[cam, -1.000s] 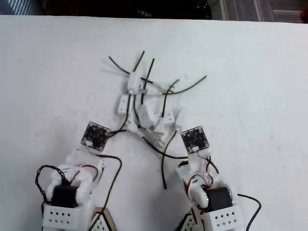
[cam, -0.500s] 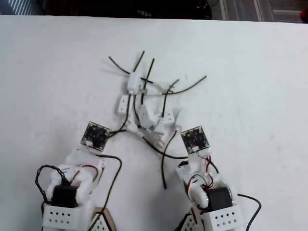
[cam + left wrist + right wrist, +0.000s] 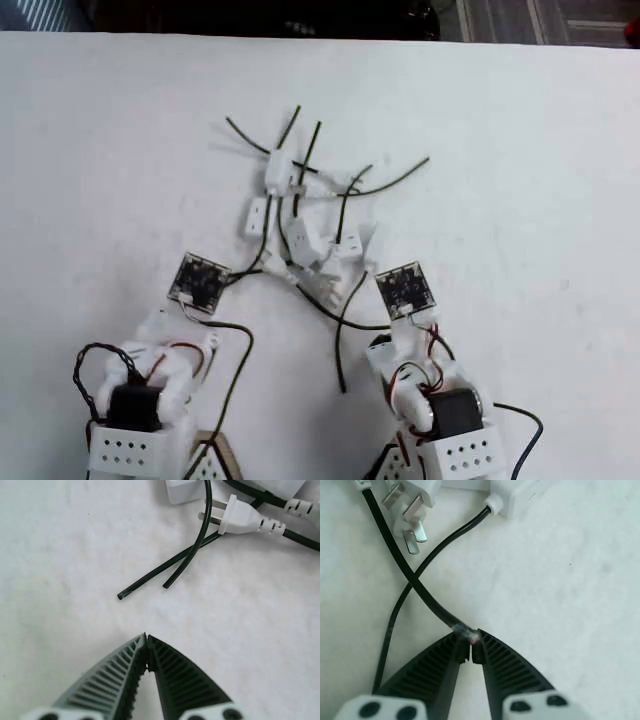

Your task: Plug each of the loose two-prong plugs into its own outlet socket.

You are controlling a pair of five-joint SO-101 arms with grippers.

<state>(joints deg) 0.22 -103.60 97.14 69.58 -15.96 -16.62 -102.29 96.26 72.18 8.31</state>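
Observation:
Several white plugs and socket blocks with black cords lie tangled in a pile (image 3: 300,225) at the middle of the table. Both arms sit at the near edge, the left arm (image 3: 150,375) and the right arm (image 3: 430,385) each just short of the pile. My left gripper (image 3: 147,639) is shut and holds nothing, hovering above bare table near two cut cord ends (image 3: 145,585). Beyond them lies a white two-prong plug (image 3: 240,517). My right gripper (image 3: 470,641) is shut, and a black cord's end (image 3: 462,629) lies against its tips. A white plug (image 3: 412,510) and a socket block (image 3: 520,500) lie beyond.
The white table (image 3: 520,200) has wide bare stretches left, right and behind the pile. A long black cord (image 3: 340,340) trails from the pile toward the near edge between the arms. A socket block (image 3: 182,490) lies by the plug in the left wrist view.

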